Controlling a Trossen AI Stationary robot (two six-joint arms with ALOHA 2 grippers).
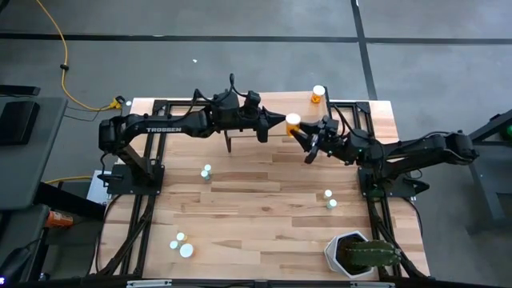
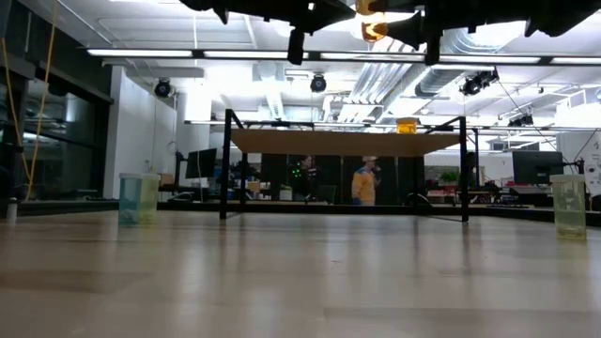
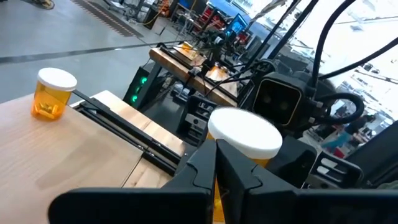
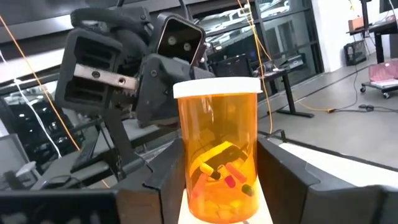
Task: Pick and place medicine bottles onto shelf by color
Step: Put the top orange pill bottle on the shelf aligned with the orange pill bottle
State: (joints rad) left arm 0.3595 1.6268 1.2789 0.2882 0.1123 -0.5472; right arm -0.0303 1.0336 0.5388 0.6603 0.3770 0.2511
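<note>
My left pincer (image 1: 278, 125) hangs over the low light-wood shelf on black metal legs (image 1: 352, 108), fingers pressed together and holding nothing, their tips just beside the bottle that the other arm carries. To its right, my right pincer (image 1: 302, 134) is clamped on a small translucent orange pill bottle with a round white cap (image 4: 217, 158), upright, one finger on either side of its body, high above the shelf board. A second orange bottle with a white cap (image 1: 318, 94) already stands on the shelf's far edge.

I judge the held bottle light and stiff, its smooth plastic wall likely slippery, with loose capsules inside that may shift the weight slightly. Mid-body, below the cap, is the sound place to grip. I should set it down level near its orange fellow.
</note>
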